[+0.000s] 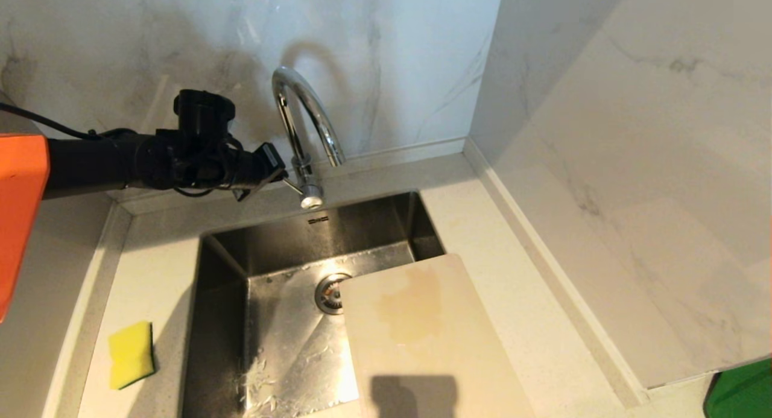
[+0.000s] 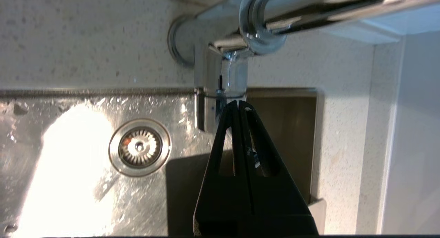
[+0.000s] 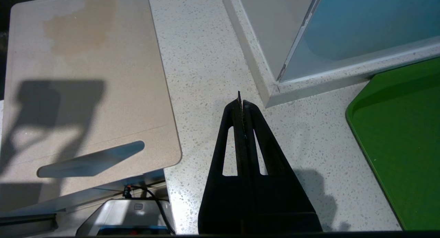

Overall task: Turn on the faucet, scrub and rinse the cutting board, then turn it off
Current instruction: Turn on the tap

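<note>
I'm looking at grey-veined white marble walls [image 1: 392,56] meeting in a corner behind a pale speckled table [image 1: 500,267], with strong light glaring off the steel sink [image 1: 289,345] bottom.

One faucet [image 1: 304,119], one cutting board [image 1: 422,339], one sponge [image 1: 131,354]

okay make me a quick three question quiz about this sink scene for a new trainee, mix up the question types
1. True or false: water is running from the faucet.
2. What does the closed left gripper sit right at? A. the sponge B. the faucet's lever C. the drain
3. Fill in: the cutting board has a tan ____ on it.

Key
1. False; no stream shows.
2. B
3. stain
</note>
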You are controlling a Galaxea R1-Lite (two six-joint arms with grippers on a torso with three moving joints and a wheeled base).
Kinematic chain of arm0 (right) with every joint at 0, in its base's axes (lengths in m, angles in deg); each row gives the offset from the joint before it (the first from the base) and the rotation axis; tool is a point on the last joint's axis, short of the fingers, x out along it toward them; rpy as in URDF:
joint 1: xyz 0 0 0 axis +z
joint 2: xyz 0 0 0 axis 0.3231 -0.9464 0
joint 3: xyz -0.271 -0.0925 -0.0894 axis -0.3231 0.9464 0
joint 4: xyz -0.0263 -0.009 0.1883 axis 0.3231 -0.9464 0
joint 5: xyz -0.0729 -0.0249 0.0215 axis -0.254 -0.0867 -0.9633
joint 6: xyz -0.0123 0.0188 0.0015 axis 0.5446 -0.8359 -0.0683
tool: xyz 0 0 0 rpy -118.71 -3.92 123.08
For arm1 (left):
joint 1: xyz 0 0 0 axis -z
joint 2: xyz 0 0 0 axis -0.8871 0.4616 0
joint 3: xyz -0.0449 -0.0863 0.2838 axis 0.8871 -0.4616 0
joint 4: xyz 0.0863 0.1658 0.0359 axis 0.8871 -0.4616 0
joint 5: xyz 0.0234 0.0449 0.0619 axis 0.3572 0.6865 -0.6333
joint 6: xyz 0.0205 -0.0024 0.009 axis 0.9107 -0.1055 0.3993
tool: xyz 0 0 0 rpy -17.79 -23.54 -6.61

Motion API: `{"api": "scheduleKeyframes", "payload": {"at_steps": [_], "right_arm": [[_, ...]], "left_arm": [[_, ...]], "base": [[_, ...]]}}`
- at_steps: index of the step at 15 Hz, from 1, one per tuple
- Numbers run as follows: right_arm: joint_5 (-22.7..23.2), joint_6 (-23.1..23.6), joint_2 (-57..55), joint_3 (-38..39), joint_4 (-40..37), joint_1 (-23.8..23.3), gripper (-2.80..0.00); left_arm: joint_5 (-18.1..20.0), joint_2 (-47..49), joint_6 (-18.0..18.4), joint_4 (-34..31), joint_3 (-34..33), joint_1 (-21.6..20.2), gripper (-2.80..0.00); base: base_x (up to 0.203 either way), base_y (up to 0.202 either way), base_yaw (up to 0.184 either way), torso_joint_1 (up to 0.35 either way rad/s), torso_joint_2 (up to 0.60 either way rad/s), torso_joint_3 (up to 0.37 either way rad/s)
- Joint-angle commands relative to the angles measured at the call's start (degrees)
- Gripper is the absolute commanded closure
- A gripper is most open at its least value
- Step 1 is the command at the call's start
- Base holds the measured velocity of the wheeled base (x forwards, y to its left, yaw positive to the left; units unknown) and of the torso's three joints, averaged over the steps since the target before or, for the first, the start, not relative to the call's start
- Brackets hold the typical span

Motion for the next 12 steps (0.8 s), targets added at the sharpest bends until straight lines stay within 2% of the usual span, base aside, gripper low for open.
{"api": "scheduleKeyframes", "payload": {"at_steps": [1, 8, 12], "right_arm": [[0.0, 0.0, 0.1, 0.0, 0.0, 0.0, 0.00], [0.1, 0.0, 0.1, 0.0, -0.1, 0.0, 0.00], [0.0, 0.0, 0.1, 0.0, 0.0, 0.0, 0.00]], "left_arm": [[0.1, -0.9, -0.2, -1.0, -0.6, 0.3, 0.00], [0.1, -3.4, -0.3, -1.3, -4.3, 1.8, 0.00], [-0.1, -5.5, -0.3, -1.1, -8.6, 2.5, 0.00]], "base": [[0.000, 0.000, 0.000, 0.000, 0.00, 0.000], [0.000, 0.000, 0.000, 0.000, 0.00, 0.000], [0.000, 0.000, 0.000, 0.000, 0.00, 0.000]]}}
